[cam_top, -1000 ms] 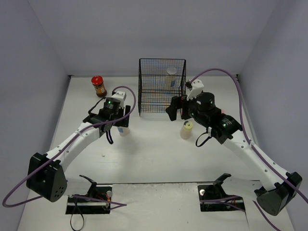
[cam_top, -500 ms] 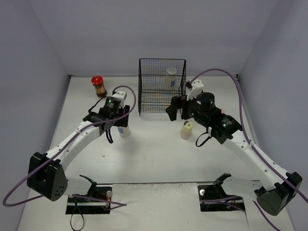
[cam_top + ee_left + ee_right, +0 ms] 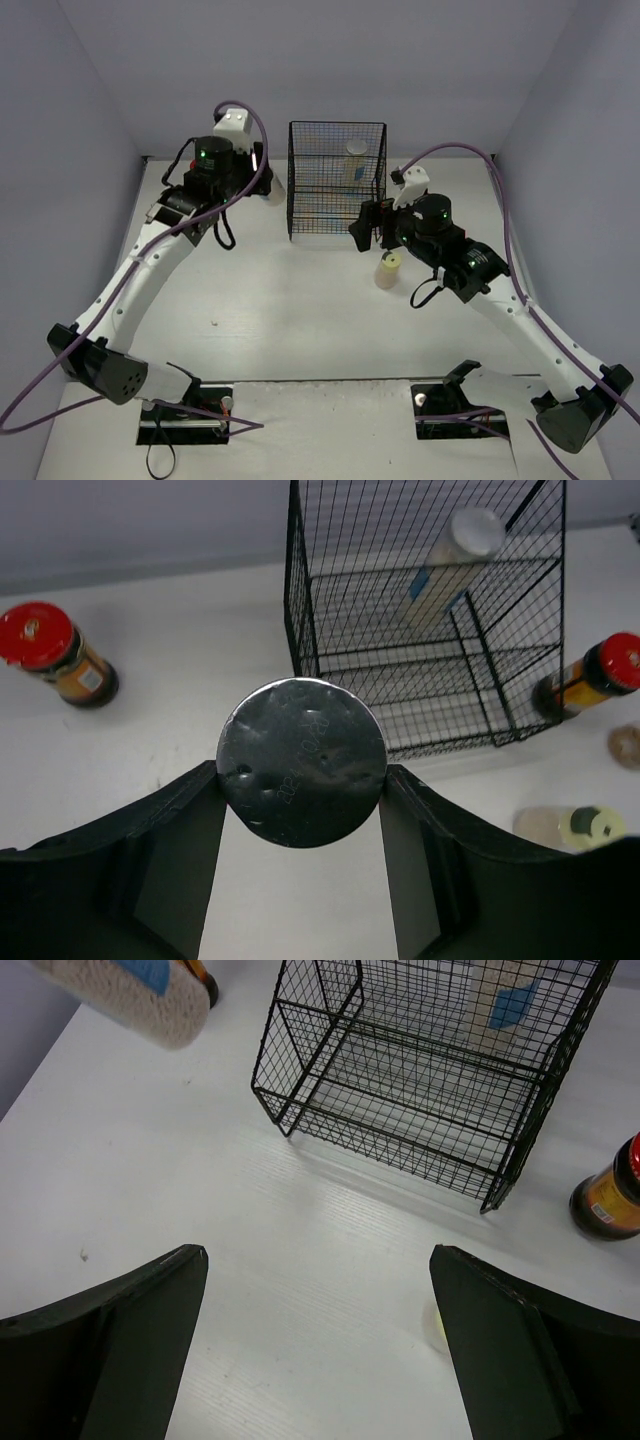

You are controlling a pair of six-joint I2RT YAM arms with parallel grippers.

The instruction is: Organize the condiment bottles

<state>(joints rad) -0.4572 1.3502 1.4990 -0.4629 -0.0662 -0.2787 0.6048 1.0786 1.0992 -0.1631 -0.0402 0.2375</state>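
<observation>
My left gripper (image 3: 300, 776) is shut on a pale bottle by its silver cap (image 3: 302, 762), and holds it above the table just left of the black wire basket (image 3: 337, 182). The held bottle (image 3: 130, 990) shows a blue label in the right wrist view. A second silver-capped bottle (image 3: 452, 560) stands inside the basket. One red-lidded jar (image 3: 55, 665) stands far left, another (image 3: 595, 675) to the right of the basket. A yellow-green-capped bottle (image 3: 387, 270) stands in front of the basket. My right gripper (image 3: 318, 1255) hangs open over bare table beside that bottle.
A small brownish round top (image 3: 625, 747) shows at the right edge of the left wrist view. The basket's front corner (image 3: 272, 1100) lies ahead of my right gripper. Walls close the table at the back and both sides.
My left gripper closed on the silver-capped bottle, lifted it off the table and carried it back toward the basket's left side. The right arm shifted slightly.
</observation>
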